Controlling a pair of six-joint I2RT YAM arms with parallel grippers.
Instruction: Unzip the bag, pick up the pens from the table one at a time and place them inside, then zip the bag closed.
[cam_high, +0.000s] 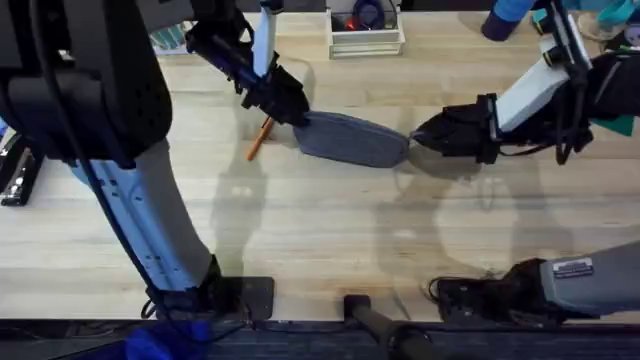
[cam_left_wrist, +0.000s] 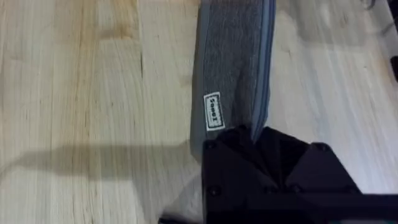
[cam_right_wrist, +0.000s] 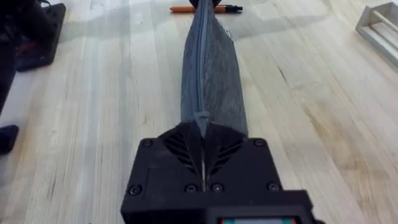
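A: Bag (cam_high: 352, 139) lies across the middle of the table (cam_high: 320, 230), stretched between both arms. Why so?

B: I think one arm anchors it while the other works the zipper. The left gripper (cam_high: 287, 108) is closed on the bag's left end. The right gripper (cam_right_wrist: 203, 140) is closed at the right end, its fingers pinched together just where the zipper pull sits.

A: Is the zipper open?

B: In the right wrist view the seam looks closed along its whole length, so unzipping is probably just beginning.

A: And the pens?

B: One orange pen (cam_high: 259, 138) lies on the table just beside the bag's left end, waiting, not yet inside.
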